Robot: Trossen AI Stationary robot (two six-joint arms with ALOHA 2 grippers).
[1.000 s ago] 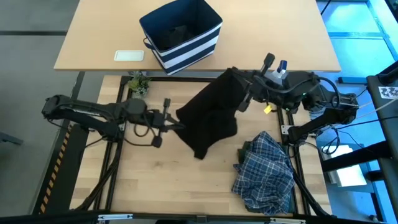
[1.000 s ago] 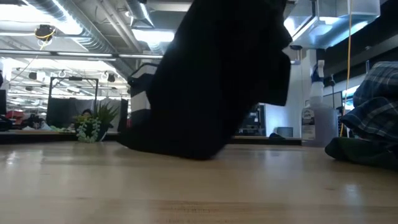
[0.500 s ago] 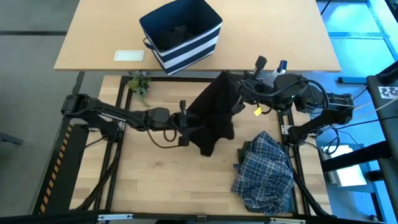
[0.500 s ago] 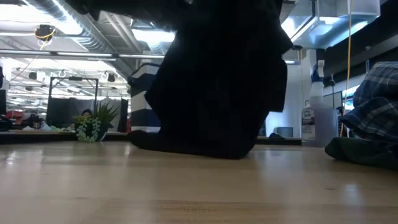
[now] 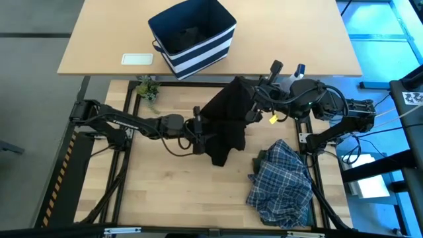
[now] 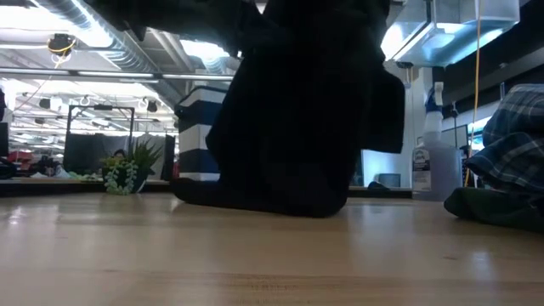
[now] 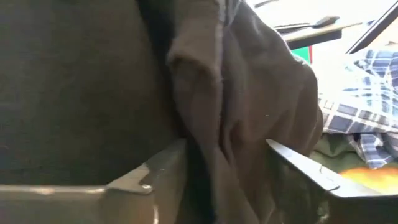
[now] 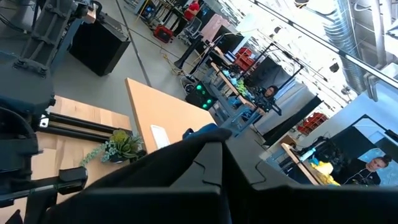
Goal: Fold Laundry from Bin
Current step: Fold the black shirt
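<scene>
Landmark: the black garment (image 5: 228,122), mid-table.

- Table (image 5: 172,192): light wood work surface. The black garment hung over it in a bunched drape, upper end lifted, lower folds resting on the wood per the low view (image 6: 289,110).
- Bin (image 5: 193,36): on the far table, beyond the black garment and a bit to its left. Navy with white stripes, upright, something dark inside.
- Plaid shirt (image 5: 283,182): crumpled heap on the near right side of the black garment, apart from it. Dark olive-green cloth (image 5: 264,160) stuck out from under the heap's edge nearest the garment.
- Left arm: reached in from the left. Left gripper (image 5: 200,127) sat at the black garment's left edge. Wrist view showed its fingers (image 7: 292,165) spread apart with a fold of the cloth (image 7: 242,112) lying between them, not pinched.
- Right arm: came in from the right. Right gripper (image 5: 254,106) was at the black garment's upper right end, clamped closed on the cloth and holding that end off the table. Its wrist view mostly showed the room beyond, with the dark fabric (image 8: 186,180) along the bottom.
- Small potted plant (image 5: 147,88): far-left of the black garment, at the table's back edge.
- Spray bottle (image 6: 427,157): right of the black garment in the low view, standing upright.
- White flat item (image 5: 137,59): on the far table, left of the bin, well away from the garment.
</scene>
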